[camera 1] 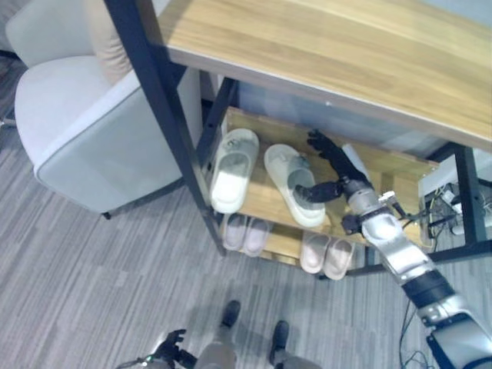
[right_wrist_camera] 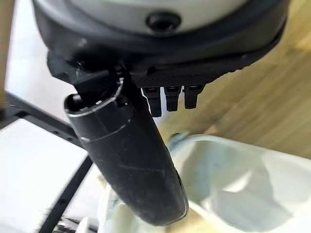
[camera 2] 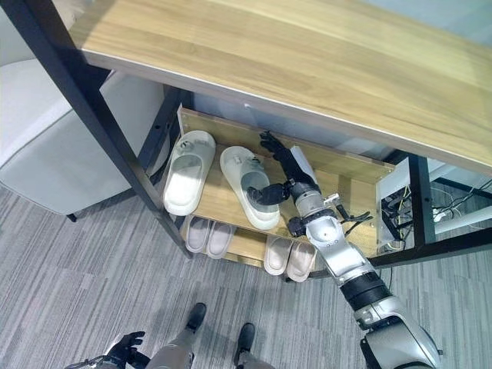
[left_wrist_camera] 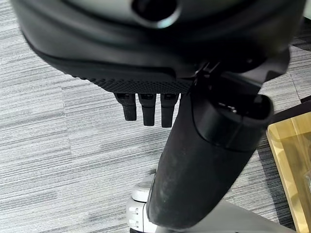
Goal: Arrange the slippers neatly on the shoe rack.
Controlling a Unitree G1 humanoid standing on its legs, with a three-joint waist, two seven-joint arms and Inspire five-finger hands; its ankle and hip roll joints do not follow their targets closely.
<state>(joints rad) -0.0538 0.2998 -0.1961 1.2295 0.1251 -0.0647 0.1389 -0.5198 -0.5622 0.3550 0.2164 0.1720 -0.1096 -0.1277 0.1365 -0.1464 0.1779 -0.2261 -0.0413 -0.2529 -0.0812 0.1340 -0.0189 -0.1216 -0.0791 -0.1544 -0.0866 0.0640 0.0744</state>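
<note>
Two pale green-white foam slippers sit on the upper wooden shelf of the shoe rack [camera 1: 400, 165]: the left slipper [camera 1: 233, 167] near the black metal upright [camera 1: 165, 115], the right slipper [camera 1: 294, 183] just beside it, angled a bit, toes turned together, heels apart. The right hand [camera 1: 332, 171] is at the right slipper's outer side, thumb low over its foot opening, fingers [camera 1: 321, 146] spread and raised past the toe end; nothing is pinched. The right wrist view shows the slipper [right_wrist_camera: 233, 179] just under the thumb, its white strap and footbed close.

Handling judgement: moulded foam, light, a bit springy, smooth so it likely slides easily on the wood; not fragile. Best hold looks like the strap arch or a side push on the sole edge to square it with its mate.

The left hand [left_wrist_camera: 194, 160] hangs low over the grey striped carpet [camera 1: 92, 261], fingers [left_wrist_camera: 146, 107] relaxed and straight, idle.

Around: two pairs of pinkish-white slippers [camera 1: 246, 234] [camera 1: 327, 255] on the lower shelf, toes outward. The light wooden desk surface [camera 1: 330, 54] overhangs the rack, so headroom above the shelf is tight. A grey upholstered armchair [camera 1: 77, 115] stands left of the frame. White box with cables [camera 1: 446, 200] to the right of the rack. The upright and the shelf's back lip limit sideways travel.
</note>
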